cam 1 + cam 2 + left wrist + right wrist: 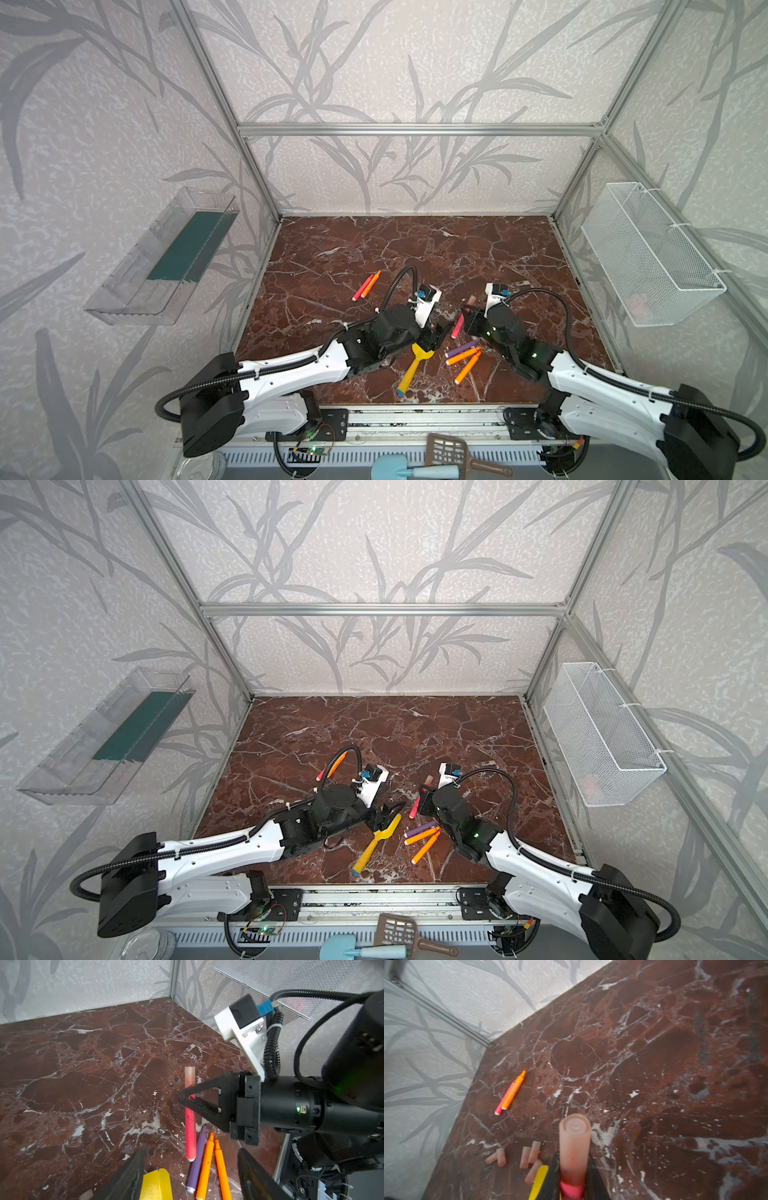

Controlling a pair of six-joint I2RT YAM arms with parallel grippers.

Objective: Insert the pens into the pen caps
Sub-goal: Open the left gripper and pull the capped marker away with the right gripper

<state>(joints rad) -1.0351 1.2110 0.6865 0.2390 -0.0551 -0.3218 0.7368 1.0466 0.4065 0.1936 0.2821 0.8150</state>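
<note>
On the left half of the tabletop point(374, 249), about midway between its front and back edges, a pair of pens point(366, 286), one pink and one orange, is lying side by side and touching, tips pointing toward the back right corner.

Nearer the middle, the left claw point(437, 336) is hanging released. In the left wrist view its fingers point(133, 1169) are standing wide apart with nothing gripped between them. One finger is sitting just beside the yellow blade of the shovel point(411, 372). The shovel is lying slantwise near the middle of the front edge, handle toward that edge.

In the right wrist view five loose caps point(525, 1157) are lying in two small clusters close to the shovel's blade. I cannot make them out in the top views.

Just right of centre, the right claw point(182, 1096) is clenching on the capped pen point(190, 1132), a pink one, gripping it where the barrel is meeting the cap point(189, 1075). The cap is sitting over the tip end and pointing toward the back edge, and the white end is pointing toward the front. Whether this pen is touching the tabletop I cannot tell.

Just in front of it, toward the front edge, a purple pen point(462, 348) and two orange pens point(462, 357) are lying close together, uncapped.
</note>
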